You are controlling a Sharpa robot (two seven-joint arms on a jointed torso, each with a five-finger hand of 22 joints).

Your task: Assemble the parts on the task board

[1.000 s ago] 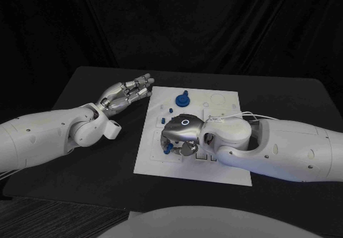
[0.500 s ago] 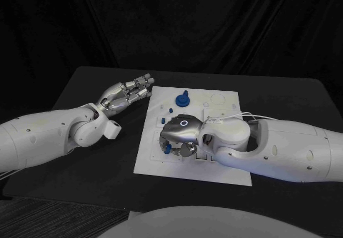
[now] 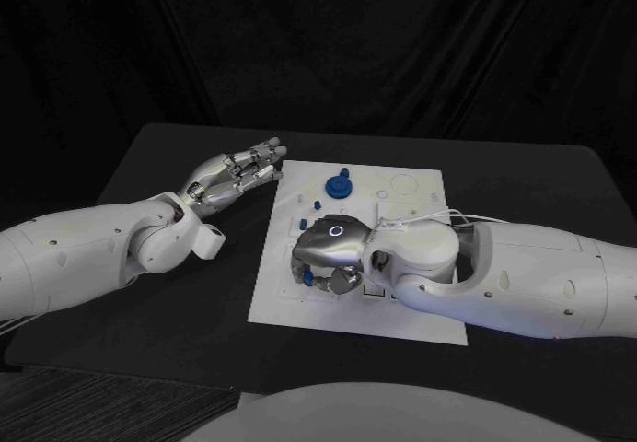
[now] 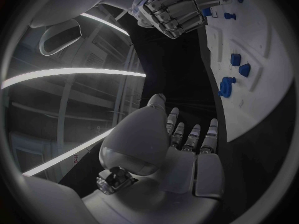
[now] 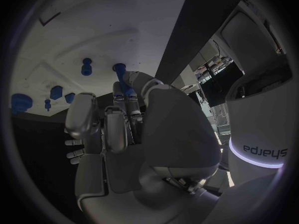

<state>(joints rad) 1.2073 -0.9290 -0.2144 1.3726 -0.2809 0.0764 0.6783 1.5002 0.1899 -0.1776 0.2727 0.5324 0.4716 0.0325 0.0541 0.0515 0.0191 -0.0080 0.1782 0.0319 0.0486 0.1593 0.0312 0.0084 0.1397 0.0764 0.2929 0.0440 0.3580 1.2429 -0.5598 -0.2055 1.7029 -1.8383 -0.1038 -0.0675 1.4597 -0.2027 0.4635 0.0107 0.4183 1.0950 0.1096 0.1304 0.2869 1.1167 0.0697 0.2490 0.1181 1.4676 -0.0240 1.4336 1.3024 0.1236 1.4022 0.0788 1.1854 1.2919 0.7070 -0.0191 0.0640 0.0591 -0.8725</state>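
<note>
Reading upside down, "sharpa" marks the right wrist housing (image 5: pixel 264 152). Right hand (image 3: pixel 332 258) rests over the task board (image 3: pixel 399 318), fingers curled apparently around a blue part (image 5: pixel 121 74). Left hand (image 3: pixel 237 171) hovers just beside the board's far left corner, fingers extended, grasping nothing. More blue parts (image 3: pixel 340 185) stand on the white plate.

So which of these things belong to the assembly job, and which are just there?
Job:
- task board
- blue parts on it
- blue part at the right hand

Just there:
- left hand, open, beside the board
- black table
</note>
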